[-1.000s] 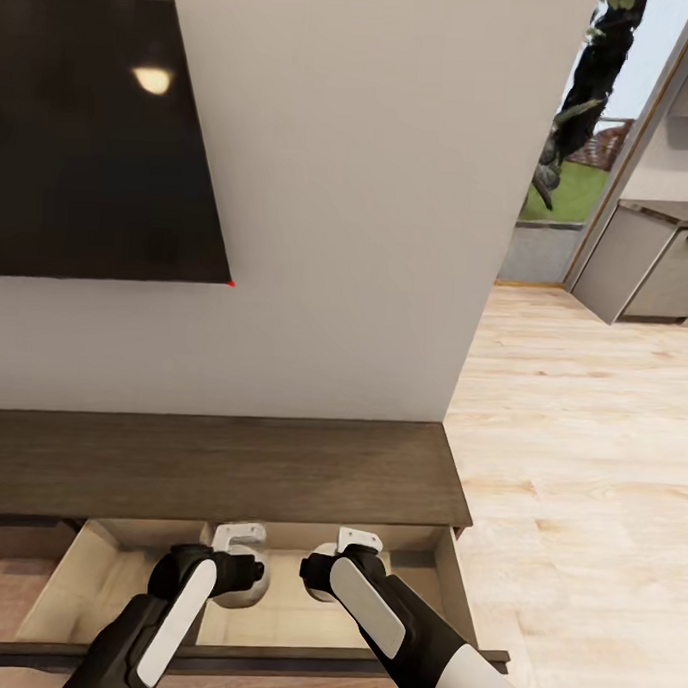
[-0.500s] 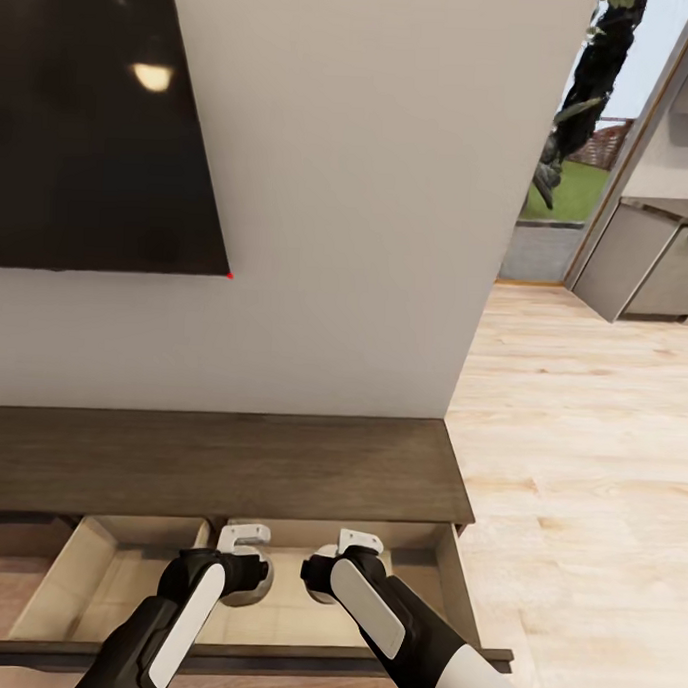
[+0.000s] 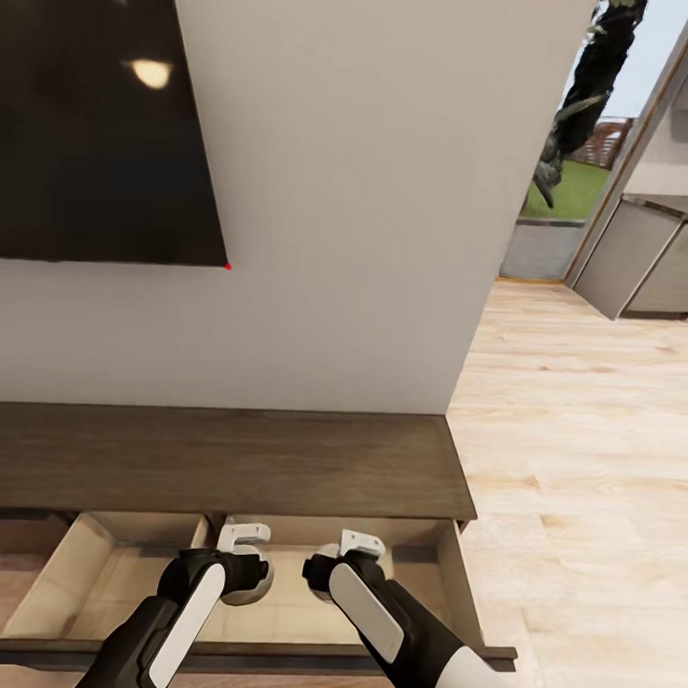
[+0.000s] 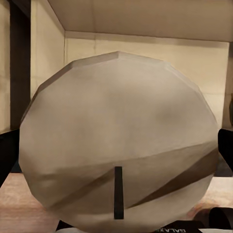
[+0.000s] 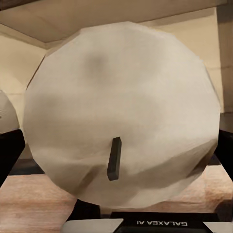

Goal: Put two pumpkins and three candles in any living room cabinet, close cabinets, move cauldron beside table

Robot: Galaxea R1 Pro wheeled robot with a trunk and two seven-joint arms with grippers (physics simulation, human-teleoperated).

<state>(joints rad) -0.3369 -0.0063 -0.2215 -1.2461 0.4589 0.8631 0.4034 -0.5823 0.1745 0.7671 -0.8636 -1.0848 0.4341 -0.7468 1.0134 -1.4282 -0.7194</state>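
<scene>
Both claws grasped stubby pale grey-white candles over the open beige drawer (image 3: 124, 575).
Left claw (image 3: 243, 550) gripped one candle (image 4: 116, 141); right claw (image 3: 350, 554) another (image 5: 121, 116), wicks visible only wrist-side.

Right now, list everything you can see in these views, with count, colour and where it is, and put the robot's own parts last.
candles: two, pale grey-white, one held in each gripper, over the open drawer
cabinet: one, dark brown, low against the wall
drawer: one open, pale beige inside, below the cabinet top
screen: one, black, on the wall above the cabinet
wall: one, white, behind the cabinet
floor: light wood, to the right
grey kitchen cabinets: far right, past the doorway
left gripper: one, black and white, shut on a candle
right gripper: one, black and white, shut on a candle
</scene>
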